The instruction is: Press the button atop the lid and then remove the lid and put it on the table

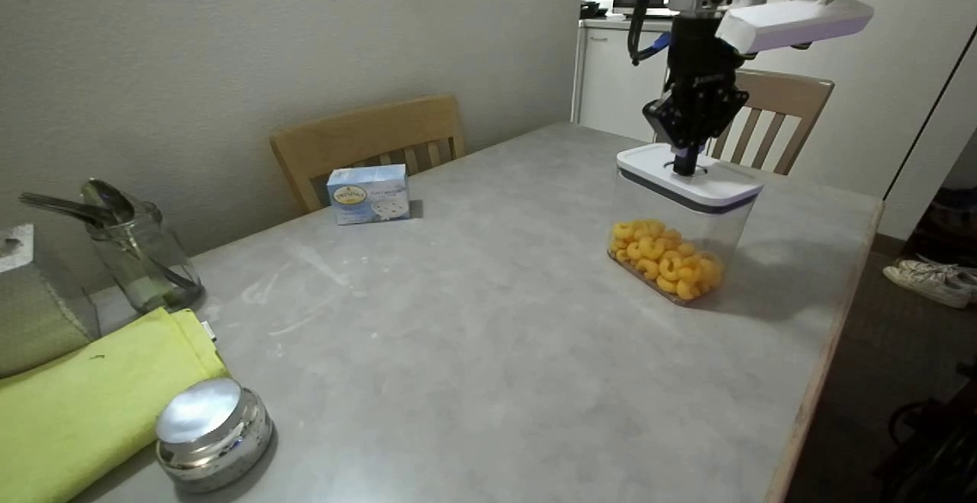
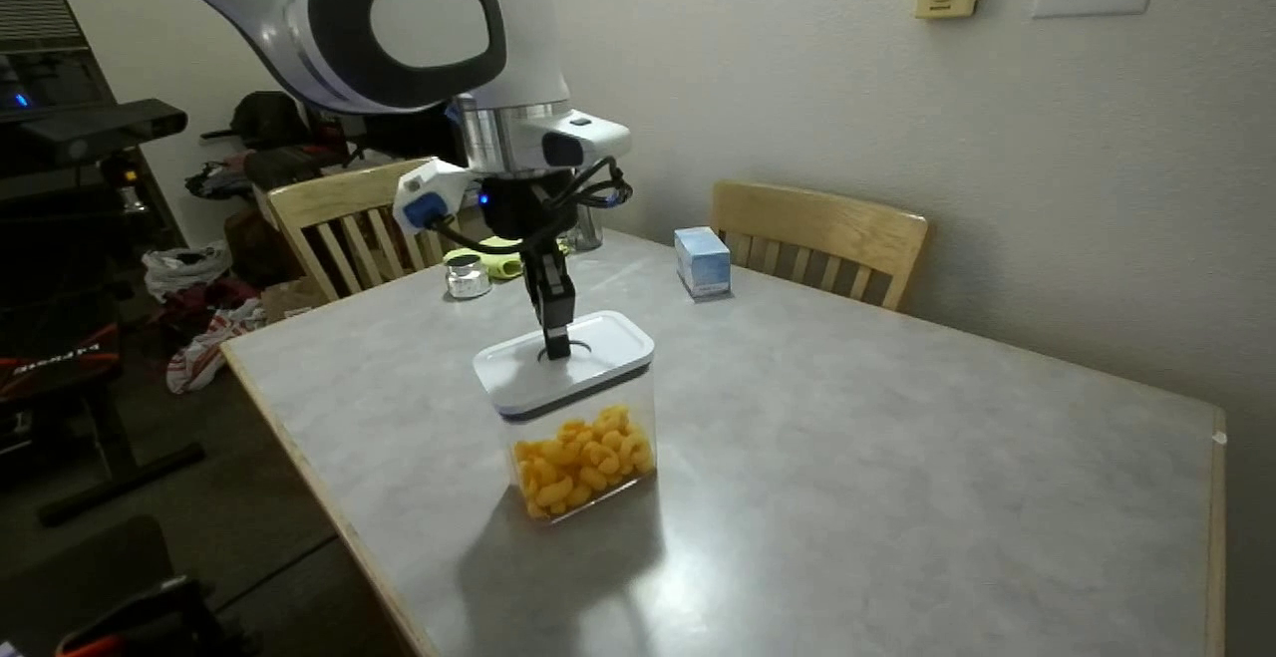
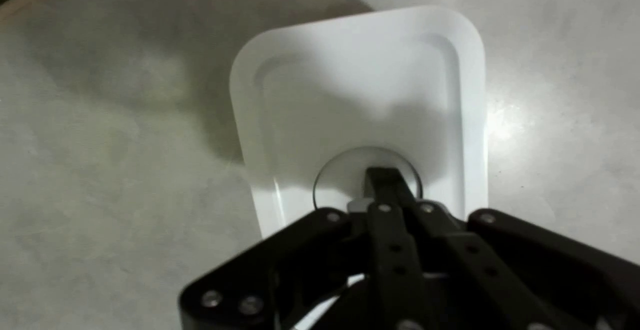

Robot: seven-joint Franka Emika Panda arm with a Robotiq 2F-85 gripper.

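Table (image 1: 458,335) under tub (image 1: 714,232), smooth-looking | tub upright, unbraced: slanted push could slide or tip it | claw (image 2: 556,346) at tub-top centre, fingers together, nothing seen between; press depth cannot be told | lid (image 3: 350,104) seated on tub; shallow press may leave it sealed | button (image 3: 344,171) at tub-top centre; off-centre push could jam it.

We're getting pretty uneven light here: in an exterior view the floor (image 2: 244,478) goes really murky, while the table (image 2: 947,458) catches bright glare, with a soft shadow beside the container (image 2: 638,398). In the wrist view we've got shadow across much of the lid (image 3: 350,84) and a dark, kinda blurry gripper (image 3: 385,175).
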